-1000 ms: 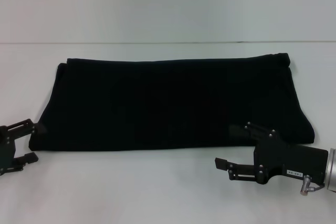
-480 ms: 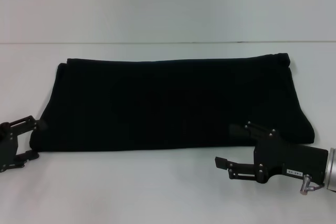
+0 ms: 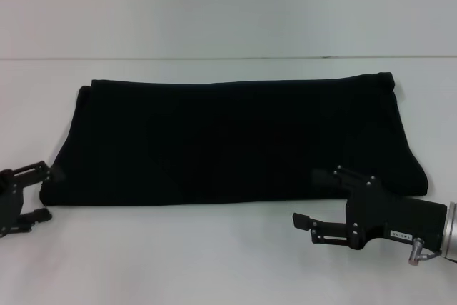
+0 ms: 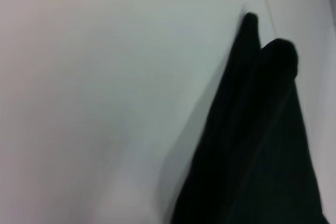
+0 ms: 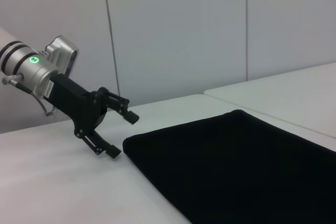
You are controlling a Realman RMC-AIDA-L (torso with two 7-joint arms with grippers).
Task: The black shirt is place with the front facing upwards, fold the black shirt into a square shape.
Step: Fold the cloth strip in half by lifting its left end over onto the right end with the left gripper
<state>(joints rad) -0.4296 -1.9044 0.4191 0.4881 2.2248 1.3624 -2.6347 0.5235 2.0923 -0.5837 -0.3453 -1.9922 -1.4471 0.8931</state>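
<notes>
The black shirt [image 3: 235, 141] lies on the white table [image 3: 178, 255], folded into a long flat band running left to right. Its lettering and neck label are hidden. It also shows in the left wrist view [image 4: 257, 150] and the right wrist view [image 5: 247, 166]. My left gripper [image 3: 41, 191] is open and empty, just off the shirt's near left corner; it also shows in the right wrist view [image 5: 122, 134]. My right gripper [image 3: 309, 198] is open and empty at the shirt's near edge toward the right, one finger over the cloth and one over the table.
The table's far edge [image 3: 228, 58] runs behind the shirt, with a second white table surface beyond. The second surface [image 5: 294, 87] also shows in the right wrist view.
My left gripper has shifted slightly by the shirt's left corner. The right gripper and the shirt have not moved.
</notes>
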